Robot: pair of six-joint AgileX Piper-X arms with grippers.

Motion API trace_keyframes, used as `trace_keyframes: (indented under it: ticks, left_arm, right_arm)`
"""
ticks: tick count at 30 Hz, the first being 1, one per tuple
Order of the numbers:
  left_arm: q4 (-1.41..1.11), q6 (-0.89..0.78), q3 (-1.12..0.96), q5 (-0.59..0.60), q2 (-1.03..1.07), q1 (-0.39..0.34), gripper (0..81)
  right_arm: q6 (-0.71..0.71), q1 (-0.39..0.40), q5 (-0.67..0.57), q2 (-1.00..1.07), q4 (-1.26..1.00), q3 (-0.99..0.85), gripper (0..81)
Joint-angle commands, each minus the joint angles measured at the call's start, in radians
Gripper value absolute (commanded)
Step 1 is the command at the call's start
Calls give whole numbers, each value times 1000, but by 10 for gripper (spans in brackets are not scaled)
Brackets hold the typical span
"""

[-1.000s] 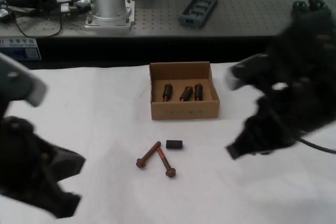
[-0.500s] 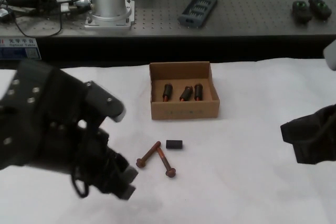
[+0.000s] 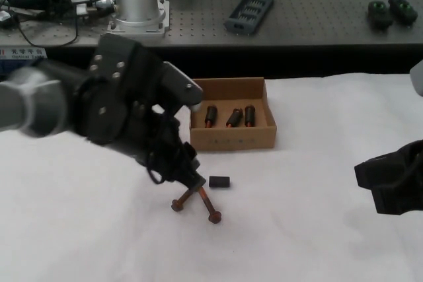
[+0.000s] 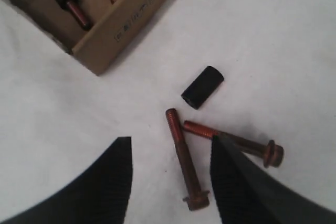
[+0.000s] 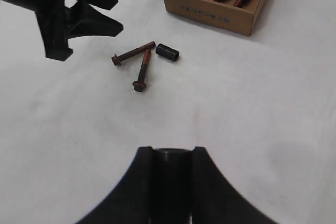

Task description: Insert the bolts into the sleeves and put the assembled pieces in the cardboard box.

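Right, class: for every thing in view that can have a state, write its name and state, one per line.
cardboard box: open-topped, three pieces inside.
assembled pieces: bolts seated in sleeves, lying in the box.
bolts: two, bare, lying on the cloth.
loose sleeve: empty, on its side by the bolts.
left gripper: open, above one bolt.
right gripper: shut on held sleeve.

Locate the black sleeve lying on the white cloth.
In the high view, the sleeve lies on the white cloth between the cardboard box behind it and the two loose bolts in front, slightly to their right, touching neither.
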Motion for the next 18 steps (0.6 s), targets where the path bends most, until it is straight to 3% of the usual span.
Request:
trace_keyframes:
  ticks: [1,7,18]
  left_arm:
    - [51,14,-55,1,58,-2,342]
    - [197,14,-125,-1,143,-2,342]
    - [195,21,-126,-7,210,-2,342]
  right_arm:
    - [1,1,-14,-8,-4,-2,18]
    - [1,1,-14,-8,-4,-2,18]
    - [-10,1,-14,-8,-4,-2,18]
